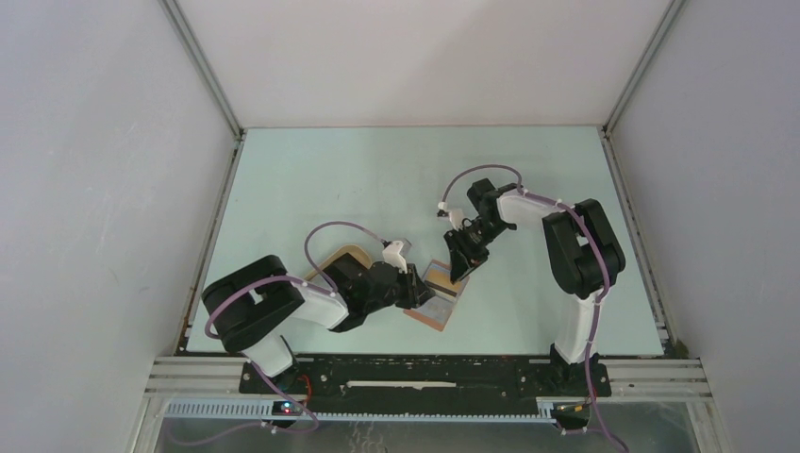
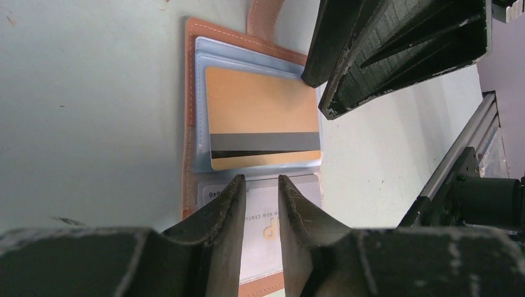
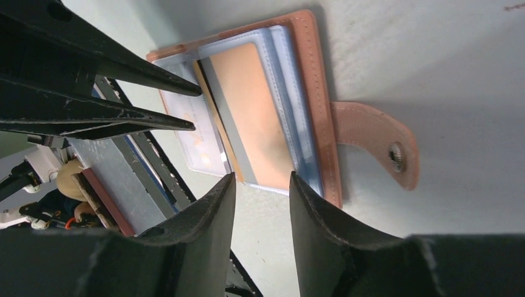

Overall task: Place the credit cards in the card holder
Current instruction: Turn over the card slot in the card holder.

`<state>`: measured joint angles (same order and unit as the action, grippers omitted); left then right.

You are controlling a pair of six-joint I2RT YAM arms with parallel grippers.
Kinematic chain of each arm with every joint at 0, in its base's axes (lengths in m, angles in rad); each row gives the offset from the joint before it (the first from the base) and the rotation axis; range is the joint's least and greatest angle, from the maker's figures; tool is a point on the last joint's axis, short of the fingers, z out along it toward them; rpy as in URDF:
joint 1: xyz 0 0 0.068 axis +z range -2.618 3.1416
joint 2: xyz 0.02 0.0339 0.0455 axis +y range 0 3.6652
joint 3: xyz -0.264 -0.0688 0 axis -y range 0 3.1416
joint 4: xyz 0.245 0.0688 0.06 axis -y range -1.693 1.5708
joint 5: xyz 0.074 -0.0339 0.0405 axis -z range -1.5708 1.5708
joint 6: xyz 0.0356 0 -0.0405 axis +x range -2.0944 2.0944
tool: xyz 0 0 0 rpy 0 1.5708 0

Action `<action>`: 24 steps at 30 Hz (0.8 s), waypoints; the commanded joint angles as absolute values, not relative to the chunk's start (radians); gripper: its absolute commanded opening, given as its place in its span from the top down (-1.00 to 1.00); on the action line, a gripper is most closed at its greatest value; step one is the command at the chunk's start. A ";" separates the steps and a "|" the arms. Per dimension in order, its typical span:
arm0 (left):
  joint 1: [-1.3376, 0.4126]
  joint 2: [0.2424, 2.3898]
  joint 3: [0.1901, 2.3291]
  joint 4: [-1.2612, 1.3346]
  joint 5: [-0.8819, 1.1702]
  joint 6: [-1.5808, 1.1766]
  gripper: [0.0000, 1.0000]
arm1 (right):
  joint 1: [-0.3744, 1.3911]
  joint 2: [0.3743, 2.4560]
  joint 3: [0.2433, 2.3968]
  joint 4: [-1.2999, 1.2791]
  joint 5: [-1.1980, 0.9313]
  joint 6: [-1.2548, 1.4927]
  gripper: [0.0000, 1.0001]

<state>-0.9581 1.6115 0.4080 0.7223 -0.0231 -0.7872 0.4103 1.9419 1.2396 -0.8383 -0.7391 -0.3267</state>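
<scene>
Left gripper (image 2: pixel 260 182): fingers close together with a narrow gap, nothing clamped between them; tips sit over one end of the card holder (image 2: pixel 189 93), above the white card (image 2: pixel 260 213); contact cannot be told.
Right gripper (image 3: pixel 260 180): jaws partly apart, gripping nothing; tips at the holder's opposite end, just beside the orange card (image 3: pixel 260 111).
Card holder: lies open and flat on the table (image 1: pixel 330 179), between the two grippers; reddish-brown leather down, grey-blue clear sleeves up.
Orange card: in the sleeve on the right gripper's side, dark stripe facing up; whether fully seated cannot be told.
White card: in the other half, printed lettering showing.
Strap (image 3: pixel 365 130): sticks out from the holder's side, snap button (image 3: pixel 395 156) undone.
Tan tray (image 1: pixel 344 255): near the holder, partly hidden by the left arm.
</scene>
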 commanded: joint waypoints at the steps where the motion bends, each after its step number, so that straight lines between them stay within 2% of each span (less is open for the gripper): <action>1: -0.960 1.626 0.455 0.716 -0.044 -0.793 0.38 | 0.398 1.925 1.270 -0.819 -0.691 -0.303 0.05; 12: -0.959 1.631 0.461 0.709 -0.042 -0.792 0.38 | 0.425 1.944 1.273 -0.837 -0.706 -0.322 0.05; 24: -0.954 1.631 0.459 0.709 -0.041 -0.795 0.38 | 0.435 1.903 1.277 -0.873 -0.836 -0.355 0.40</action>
<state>-0.9577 1.6234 0.4229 0.7086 -0.0231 -0.7872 0.4274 1.9419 1.2396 -0.8474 -0.7456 -0.3367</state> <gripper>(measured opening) 0.310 0.324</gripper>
